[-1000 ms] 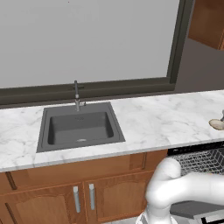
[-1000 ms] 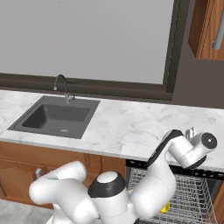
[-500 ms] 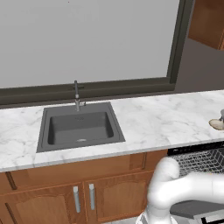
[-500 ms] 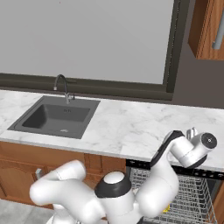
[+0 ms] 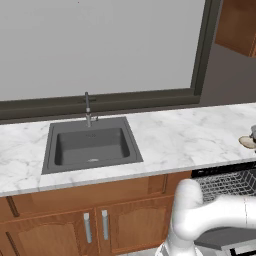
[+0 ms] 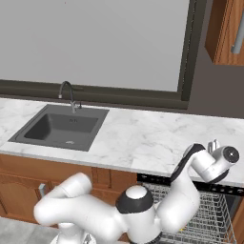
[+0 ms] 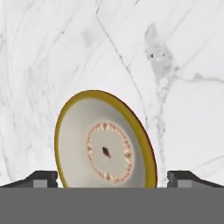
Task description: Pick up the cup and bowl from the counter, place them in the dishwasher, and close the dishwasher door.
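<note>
The bowl point(image 7: 105, 144) is shallow and beige with a golden rim. It rests on the white marble counter point(image 7: 131, 48), at the right end above the dishwasher, as the left base view shows point(image 5: 248, 142). My gripper point(image 7: 112, 177) is open just above it, with one fingertip point(image 7: 41, 178) on each side of the bowl and nothing held. From the right base view the hand point(image 6: 213, 145) hovers over the counter's front edge. The dishwasher point(image 6: 209, 214) stands open with its wire rack point(image 5: 230, 182) pulled out. The cup is hidden.
A dark grey sink point(image 5: 90, 145) with a faucet point(image 5: 88, 107) is set in the counter to the left. Brown cabinet doors point(image 5: 95, 225) sit below it. A window wall runs behind the counter, and an upper cabinet point(image 6: 228, 28) hangs at the right.
The hand has shifted only slightly over the bowl. The jaws stay open and the bowl has not moved.
</note>
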Tool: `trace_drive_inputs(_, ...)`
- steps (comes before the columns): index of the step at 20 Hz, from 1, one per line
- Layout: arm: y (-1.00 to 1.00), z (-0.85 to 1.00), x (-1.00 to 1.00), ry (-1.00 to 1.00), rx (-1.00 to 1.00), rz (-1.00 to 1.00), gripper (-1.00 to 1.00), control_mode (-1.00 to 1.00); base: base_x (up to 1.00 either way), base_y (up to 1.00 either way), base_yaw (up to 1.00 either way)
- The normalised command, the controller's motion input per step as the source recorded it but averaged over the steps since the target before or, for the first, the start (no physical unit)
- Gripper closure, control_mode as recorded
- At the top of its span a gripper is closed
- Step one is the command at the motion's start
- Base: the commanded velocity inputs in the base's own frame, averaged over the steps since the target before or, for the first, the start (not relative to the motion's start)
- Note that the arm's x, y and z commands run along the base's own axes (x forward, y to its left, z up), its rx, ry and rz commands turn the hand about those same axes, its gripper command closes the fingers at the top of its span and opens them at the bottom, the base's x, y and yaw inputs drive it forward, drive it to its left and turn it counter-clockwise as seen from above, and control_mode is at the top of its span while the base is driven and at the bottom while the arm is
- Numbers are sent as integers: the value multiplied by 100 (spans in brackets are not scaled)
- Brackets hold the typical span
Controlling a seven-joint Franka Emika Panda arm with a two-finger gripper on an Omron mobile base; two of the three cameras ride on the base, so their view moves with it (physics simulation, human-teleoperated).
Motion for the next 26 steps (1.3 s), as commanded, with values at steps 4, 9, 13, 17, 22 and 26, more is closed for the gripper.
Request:
trace_drive_inputs(4,-29,-21,41,0,0,0,100,-100,0,0,0)
trace_drive_inputs(9,-18,-24,30,0,0,0,100,-100,0,0,0)
trace_drive_inputs(13,-19,-28,16,0,0,0,100,-100,0,0,0)
trace_drive_inputs(17,-21,-19,8,0,0,0,100,-100,0,0,0)
trace_drive_inputs(22,-12,-2,-19,-5,0,1,100,-100,0,0,0)
trace_drive_inputs(26,0,4,-65,-14,-5,7,100,-100,0,0,0)
